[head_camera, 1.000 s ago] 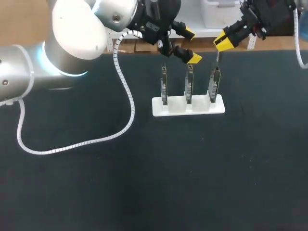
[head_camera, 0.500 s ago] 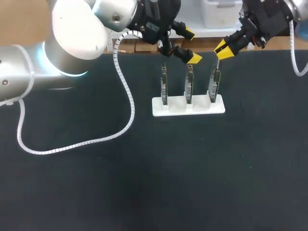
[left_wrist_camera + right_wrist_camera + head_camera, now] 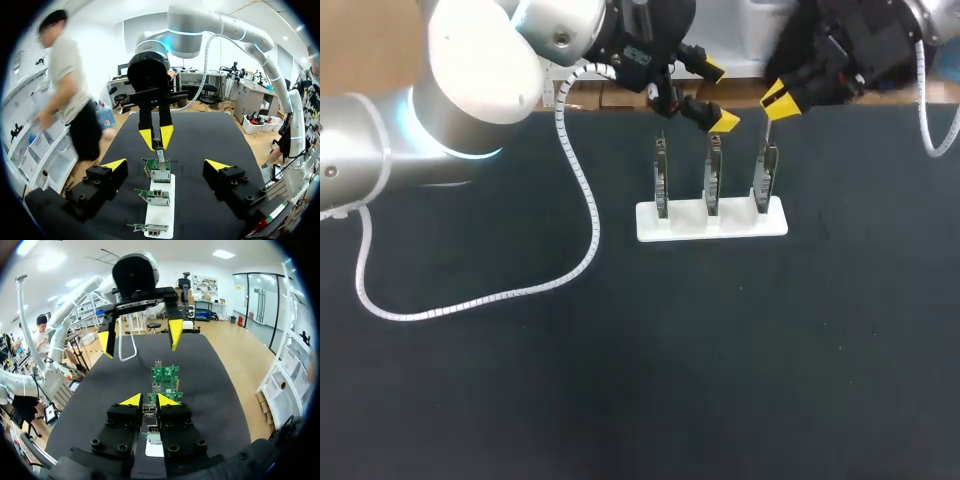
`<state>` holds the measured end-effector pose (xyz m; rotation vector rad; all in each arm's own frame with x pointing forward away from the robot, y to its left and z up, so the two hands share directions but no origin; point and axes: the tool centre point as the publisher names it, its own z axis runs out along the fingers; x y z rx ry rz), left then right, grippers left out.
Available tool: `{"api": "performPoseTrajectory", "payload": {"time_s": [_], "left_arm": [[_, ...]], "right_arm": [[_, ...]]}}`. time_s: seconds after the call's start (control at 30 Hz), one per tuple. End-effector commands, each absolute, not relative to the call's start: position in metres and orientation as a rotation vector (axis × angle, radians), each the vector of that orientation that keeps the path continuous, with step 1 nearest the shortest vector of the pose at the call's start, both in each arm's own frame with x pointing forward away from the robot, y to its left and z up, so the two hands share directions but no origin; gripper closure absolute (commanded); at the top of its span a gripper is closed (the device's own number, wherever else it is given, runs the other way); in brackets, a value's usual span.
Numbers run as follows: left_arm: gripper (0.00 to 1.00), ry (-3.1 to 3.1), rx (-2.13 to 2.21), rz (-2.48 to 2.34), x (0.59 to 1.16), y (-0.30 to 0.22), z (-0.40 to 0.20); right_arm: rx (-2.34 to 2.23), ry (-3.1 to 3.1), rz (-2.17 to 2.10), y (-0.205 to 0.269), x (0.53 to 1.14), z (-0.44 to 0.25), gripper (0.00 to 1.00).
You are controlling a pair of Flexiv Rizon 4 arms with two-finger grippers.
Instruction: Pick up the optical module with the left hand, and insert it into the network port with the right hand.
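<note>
The optical module (image 3: 160,150), pinched in the nearly closed right gripper (image 3: 778,98), has shifted slightly inward, just above the rightmost network card (image 3: 765,172) in the white holder (image 3: 672,222), so insertion seems close, while the left gripper (image 3: 718,96) stays spread above the middle card (image 3: 713,175).

Upright optical module (image 3: 160,152), apparently over network port (image 3: 159,175)

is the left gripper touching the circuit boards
Apart: in the left wrist view the left gripper holds its open fingers wide of the circuit boards, dark table showing between.
</note>
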<state>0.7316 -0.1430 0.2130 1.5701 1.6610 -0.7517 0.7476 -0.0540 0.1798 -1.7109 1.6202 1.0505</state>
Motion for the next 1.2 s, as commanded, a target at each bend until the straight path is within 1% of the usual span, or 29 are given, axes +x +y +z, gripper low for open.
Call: {"api": "performPoseTrajectory", "payload": {"time_s": [0.03,1.2], "left_arm": [[0.00,1.661,1.569,-0.750,0.731,-0.143,0.213],[0.00,1.661,1.569,-0.750,0.731,-0.143,0.213]], "right_arm": [[-1.704,1.612,1.051,-0.057,0.746,0.177,1.00],[-1.737,1.625,1.021,-0.056,0.748,0.175,1.00]]}}
